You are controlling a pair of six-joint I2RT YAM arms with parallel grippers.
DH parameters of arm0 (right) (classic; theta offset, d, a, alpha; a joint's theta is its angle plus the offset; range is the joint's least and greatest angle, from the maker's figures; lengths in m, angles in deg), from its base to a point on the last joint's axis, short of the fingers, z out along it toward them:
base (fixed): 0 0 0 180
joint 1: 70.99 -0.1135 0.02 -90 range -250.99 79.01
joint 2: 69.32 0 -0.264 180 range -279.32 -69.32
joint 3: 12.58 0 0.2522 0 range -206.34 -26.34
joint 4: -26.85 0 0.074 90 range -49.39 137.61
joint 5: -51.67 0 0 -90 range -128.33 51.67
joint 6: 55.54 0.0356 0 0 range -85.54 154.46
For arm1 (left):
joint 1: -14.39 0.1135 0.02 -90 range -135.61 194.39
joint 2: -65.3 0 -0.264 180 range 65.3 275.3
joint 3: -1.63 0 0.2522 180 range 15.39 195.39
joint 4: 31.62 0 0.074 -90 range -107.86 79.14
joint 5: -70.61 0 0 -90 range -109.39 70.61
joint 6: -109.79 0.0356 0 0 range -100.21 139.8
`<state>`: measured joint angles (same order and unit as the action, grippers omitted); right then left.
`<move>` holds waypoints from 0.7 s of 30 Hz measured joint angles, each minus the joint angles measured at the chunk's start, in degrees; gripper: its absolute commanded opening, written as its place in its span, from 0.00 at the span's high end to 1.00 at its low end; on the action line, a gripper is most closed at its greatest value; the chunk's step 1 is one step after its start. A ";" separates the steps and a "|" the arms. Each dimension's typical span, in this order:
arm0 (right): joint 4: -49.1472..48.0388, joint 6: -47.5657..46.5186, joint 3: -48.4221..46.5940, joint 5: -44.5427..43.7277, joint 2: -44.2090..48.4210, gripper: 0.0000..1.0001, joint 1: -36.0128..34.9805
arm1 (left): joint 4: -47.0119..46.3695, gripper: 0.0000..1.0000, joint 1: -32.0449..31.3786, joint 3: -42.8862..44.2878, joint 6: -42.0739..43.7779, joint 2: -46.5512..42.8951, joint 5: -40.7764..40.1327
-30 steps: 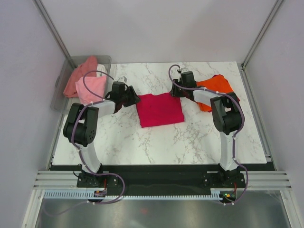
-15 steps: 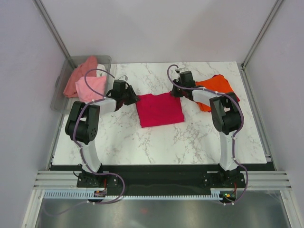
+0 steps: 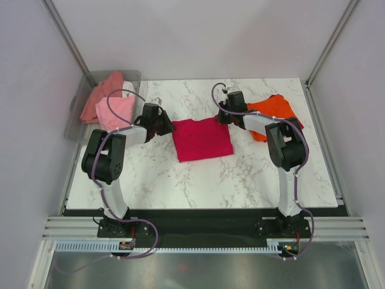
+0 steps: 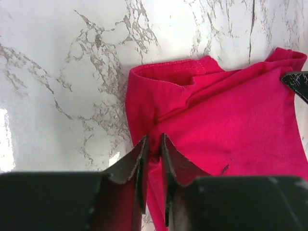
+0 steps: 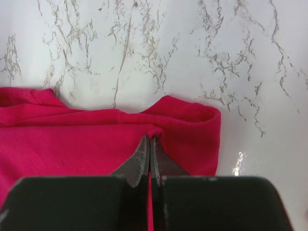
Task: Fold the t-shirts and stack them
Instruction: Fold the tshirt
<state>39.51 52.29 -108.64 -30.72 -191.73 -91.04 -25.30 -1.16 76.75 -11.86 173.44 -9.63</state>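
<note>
I saw the folded crimson t-shirt lying mid-way across the marble table. My left gripper pinched its far-left corner, and my right gripper was clamped tight on its far-right corner.

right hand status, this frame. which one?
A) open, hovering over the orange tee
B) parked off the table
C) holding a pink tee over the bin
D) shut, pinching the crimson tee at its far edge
D: in the right wrist view the right hand is closed tight on a puckered pinch of the crimson t-shirt, at its edge beside a corner, with the shirt lying on the marble table.
</note>
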 measured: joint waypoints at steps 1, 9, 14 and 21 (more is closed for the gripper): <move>-0.07 0.00 0.02 0.02 0.00 1.00 0.00 | 0.00 0.90 -0.02 -0.11 0.04 0.00 0.24; -1.57 0.55 3.21 -0.24 2.60 1.00 -0.04 | -0.33 0.98 0.00 -0.79 0.07 -0.55 0.85; -3.26 1.84 7.21 -0.26 7.48 0.98 -0.11 | -0.26 0.98 -0.02 -2.01 0.07 -2.95 0.83; -5.88 2.84 10.27 -1.31 11.52 0.99 -0.35 | -0.39 0.98 -0.07 -3.72 0.07 -7.32 0.92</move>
<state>33.63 55.13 -98.37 -32.03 -180.21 -91.39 -25.70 -1.23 73.04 -11.80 166.11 -8.71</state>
